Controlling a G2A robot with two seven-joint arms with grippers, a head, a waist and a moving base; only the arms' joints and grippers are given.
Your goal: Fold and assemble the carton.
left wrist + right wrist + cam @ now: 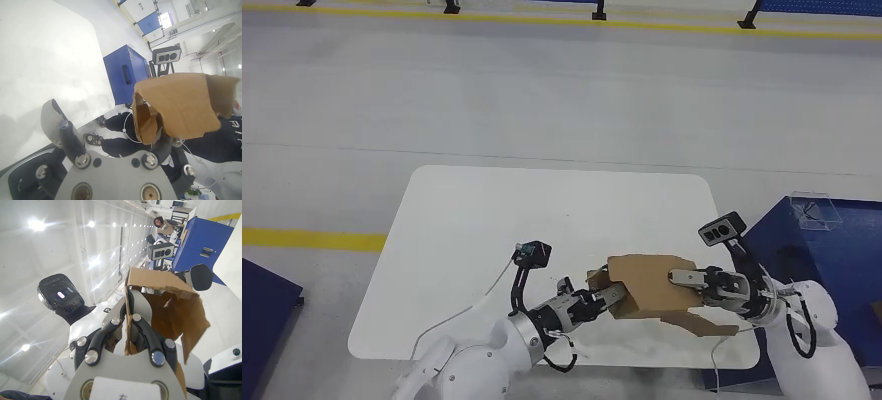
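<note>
Pinching with the right pincer (129,300), closed on one ragged wall of the carton (652,285); holding it up over the near right corner of the surface (492,230). Propping only with the left pincer (604,298), spread wide, nosing at the carton's open left end, gripping nothing. Risking a tear along that frayed edge if tugging sideways. Risking a swivel, a slip, a drop past the near edge. Possibly crushing the soft panel by pushing harder.
</note>
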